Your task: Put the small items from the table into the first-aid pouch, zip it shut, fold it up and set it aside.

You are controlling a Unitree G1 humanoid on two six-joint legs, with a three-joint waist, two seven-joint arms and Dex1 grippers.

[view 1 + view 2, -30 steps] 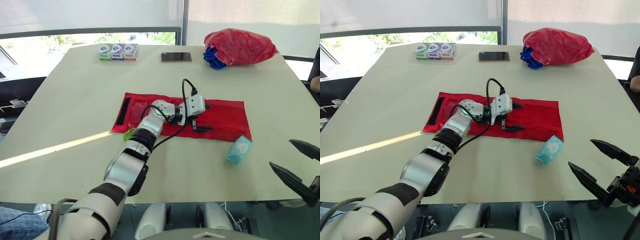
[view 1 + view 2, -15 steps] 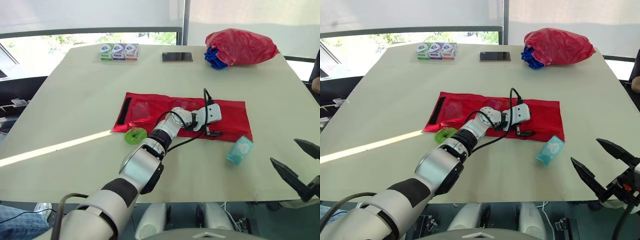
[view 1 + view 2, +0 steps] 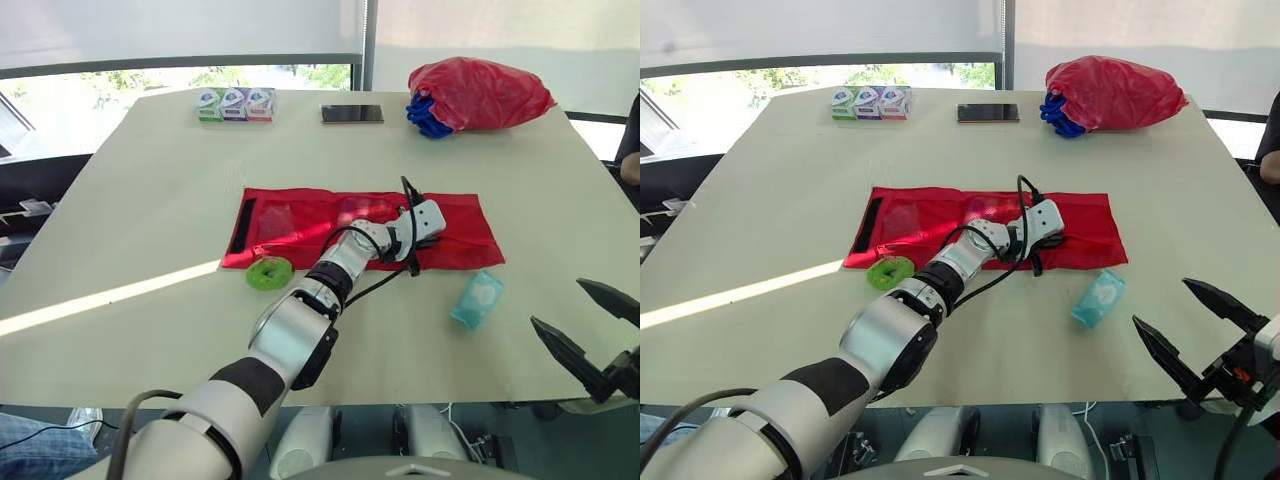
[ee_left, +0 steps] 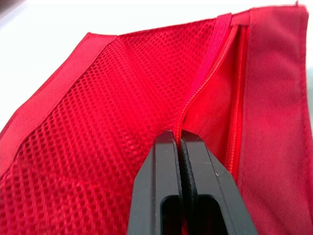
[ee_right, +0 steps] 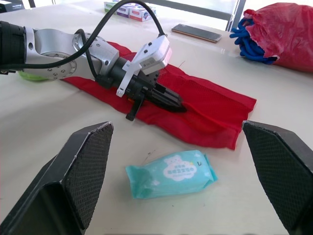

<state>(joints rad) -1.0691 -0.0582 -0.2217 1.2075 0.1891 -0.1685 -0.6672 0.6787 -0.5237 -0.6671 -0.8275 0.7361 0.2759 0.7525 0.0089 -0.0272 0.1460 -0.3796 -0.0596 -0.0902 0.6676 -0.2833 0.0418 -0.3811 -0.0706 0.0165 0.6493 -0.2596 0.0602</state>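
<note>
A flat red first-aid pouch (image 3: 300, 215) with a mesh front lies spread out mid-table. My left gripper (image 5: 180, 104) rests on the pouch's right part, its fingers (image 4: 164, 161) pressed together and shut on the zip line between mesh and red cloth. A green round item (image 3: 269, 272) sits on the table just in front of the pouch's left half. A teal tissue pack (image 3: 477, 298) lies in front of the pouch's right corner. My right gripper (image 3: 1160, 302) hovers open near the table's front right edge, apart from the pack, with nothing in it.
Three small boxes (image 3: 236, 103) and a phone (image 3: 352, 113) lie at the far edge. A red bag with blue cord (image 3: 478, 93) sits at the far right corner. A person's arm (image 3: 630, 150) shows at the right edge.
My left gripper slid rightward along the pouch and went from open to shut on the zip line. The green item came into view behind the arm. The right gripper stayed open.
</note>
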